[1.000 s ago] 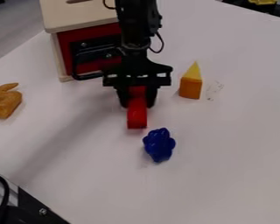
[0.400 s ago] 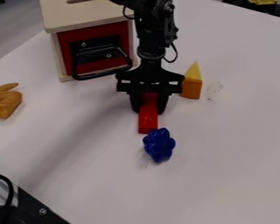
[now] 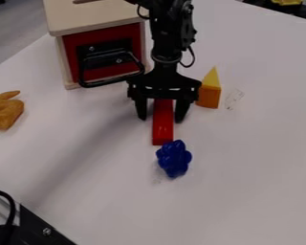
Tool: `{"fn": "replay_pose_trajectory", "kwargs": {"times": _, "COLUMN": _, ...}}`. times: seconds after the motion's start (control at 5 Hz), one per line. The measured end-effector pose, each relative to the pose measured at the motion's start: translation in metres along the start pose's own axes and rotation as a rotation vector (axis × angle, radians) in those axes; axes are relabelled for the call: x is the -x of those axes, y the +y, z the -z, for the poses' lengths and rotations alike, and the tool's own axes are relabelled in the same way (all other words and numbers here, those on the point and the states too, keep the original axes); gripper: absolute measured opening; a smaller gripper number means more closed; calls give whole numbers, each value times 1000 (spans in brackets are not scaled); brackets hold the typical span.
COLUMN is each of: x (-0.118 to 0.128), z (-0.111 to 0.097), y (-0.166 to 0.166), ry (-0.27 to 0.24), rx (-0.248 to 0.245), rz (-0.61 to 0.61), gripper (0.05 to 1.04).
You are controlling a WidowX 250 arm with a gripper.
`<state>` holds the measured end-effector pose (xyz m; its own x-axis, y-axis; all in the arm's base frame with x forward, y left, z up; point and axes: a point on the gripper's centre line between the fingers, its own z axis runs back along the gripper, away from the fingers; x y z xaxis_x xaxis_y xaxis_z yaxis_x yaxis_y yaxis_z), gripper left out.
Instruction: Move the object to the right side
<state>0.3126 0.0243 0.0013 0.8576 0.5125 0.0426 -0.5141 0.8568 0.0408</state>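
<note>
Red block (image 3: 162,129), one: flat on the white desk (image 3: 245,167), mid-scene, long side running far to near. Black gripper (image 3: 161,117): above the block's far part; fingers (image 3: 181,111) released, parted, one to each side, with gaps between them and the block. Blue lobed piece (image 3: 173,159): at the block's near right corner, touching or almost so. Orange block (image 3: 208,96), topped by a yellow wedge (image 3: 211,78): just right of the gripper. Wooden box (image 3: 90,18), red-fronted, black-handled: far left. Golden-brown toy (image 3: 7,115): by the left picture edge. Desk edges: slanting, far left, near left, far right. Room for moving: broad desk stretch, right and near right.
</note>
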Motion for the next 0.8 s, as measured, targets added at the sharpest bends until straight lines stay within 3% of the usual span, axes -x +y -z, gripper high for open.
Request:
{"fn": "replay_pose_trajectory", "kwargs": {"times": 0.4, "x": 10, "z": -9, "y": 4, "ry": 22, "rx": 2, "rz": 8, "gripper": 997}}
{"fn": "replay_pose_trajectory", "kwargs": {"times": 0.6, "x": 8, "z": -40, "y": 6, "ry": -32, "rx": 35, "rz": 0, "gripper": 997}}
{"fn": "replay_pose_trajectory", "kwargs": {"times": 0.8, "x": 9, "z": -65, "y": 15, "ry": -74, "rx": 14, "rz": -53, "gripper": 997}}
